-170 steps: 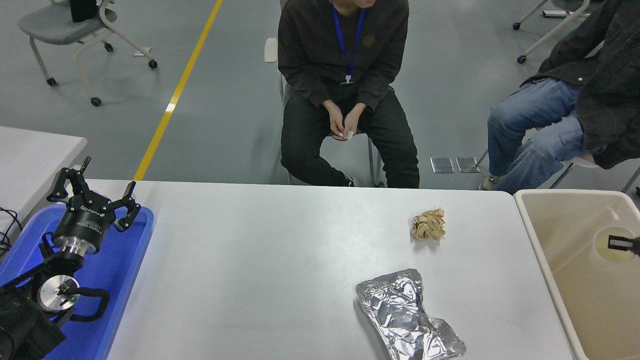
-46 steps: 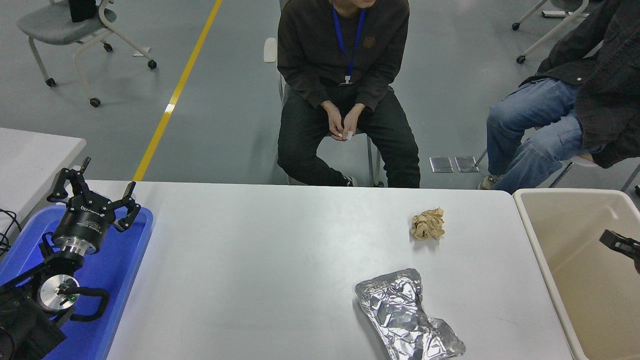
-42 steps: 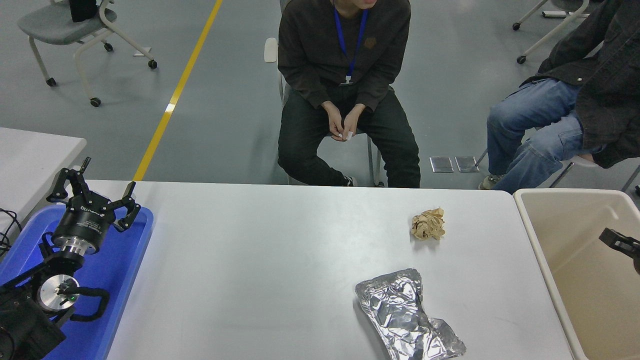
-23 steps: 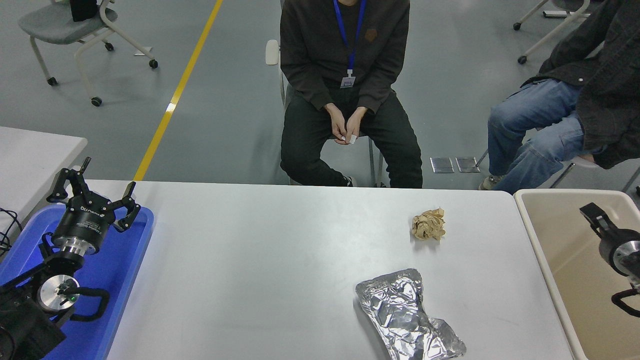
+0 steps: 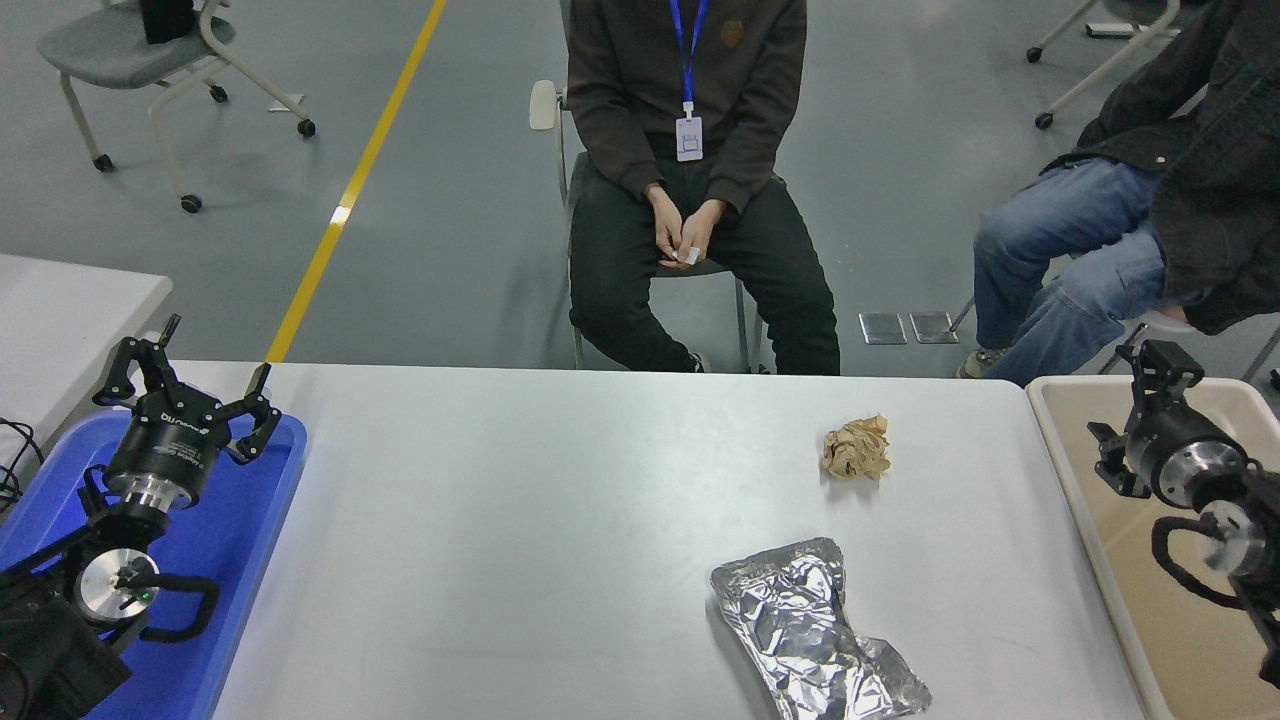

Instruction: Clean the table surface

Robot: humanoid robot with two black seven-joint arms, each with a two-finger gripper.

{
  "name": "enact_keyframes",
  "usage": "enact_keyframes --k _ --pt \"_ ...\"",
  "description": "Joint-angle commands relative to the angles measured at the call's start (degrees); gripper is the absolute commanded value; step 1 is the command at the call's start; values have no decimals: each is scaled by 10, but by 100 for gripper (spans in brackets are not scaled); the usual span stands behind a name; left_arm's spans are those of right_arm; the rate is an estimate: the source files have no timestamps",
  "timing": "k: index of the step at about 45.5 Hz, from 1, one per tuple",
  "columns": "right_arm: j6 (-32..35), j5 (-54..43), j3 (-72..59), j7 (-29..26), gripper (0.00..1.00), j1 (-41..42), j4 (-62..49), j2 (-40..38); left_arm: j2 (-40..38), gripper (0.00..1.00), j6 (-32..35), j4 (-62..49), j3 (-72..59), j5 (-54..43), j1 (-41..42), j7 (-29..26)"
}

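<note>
The table surface [image 5: 500, 520] is a wide matte white-grey top. On it lie a crumpled brown paper ball [image 5: 857, 448] at the right rear and a crinkled silver foil bag [image 5: 810, 630] at the right front. My right gripper [image 5: 1128, 410] is open and empty. It hangs above the left part of the beige bin [image 5: 1062, 440], to the right of the paper ball. My left gripper [image 5: 190, 378] is open and empty, parked over the blue tray [image 5: 250, 560] at the lower left.
A person [image 5: 690, 150] sits on a chair behind the table's far edge, and a second person [image 5: 1130, 200] sits at the far right. A smaller white table [image 5: 60, 310] stands at the left. A wheeled chair [image 5: 140, 60] stands at the far left.
My right arm has come up out of the beige bin, further into view and leftward. The seated person in the middle has leaned back. The paper, foil bag and left arm have not moved.
</note>
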Motion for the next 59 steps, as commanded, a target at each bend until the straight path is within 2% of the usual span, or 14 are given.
enact_keyframes --k 1,9,19,25,30,37,59 --pt "19 22 105 1 98 -36 67 81 0 100 0 0 0 0 0 0" --pt "24 21 116 5 98 -39 69 129 0 100 0 0 0 0 0 0" --pt "24 25 106 62 98 -36 68 146 0 100 0 0 0 0 0 0" --pt "31 32 102 76 98 -37 67 149 0 100 0 0 0 0 0 0" --pt "61 40 104 79 98 -47 65 189 0 100 0 -1 0 0 0 0" --pt "85 50 98 117 98 -46 60 200 0 100 0 0 0 0 0 0" --pt "88 51 92 119 98 -24 8 199 0 100 0 0 0 0 0 0"
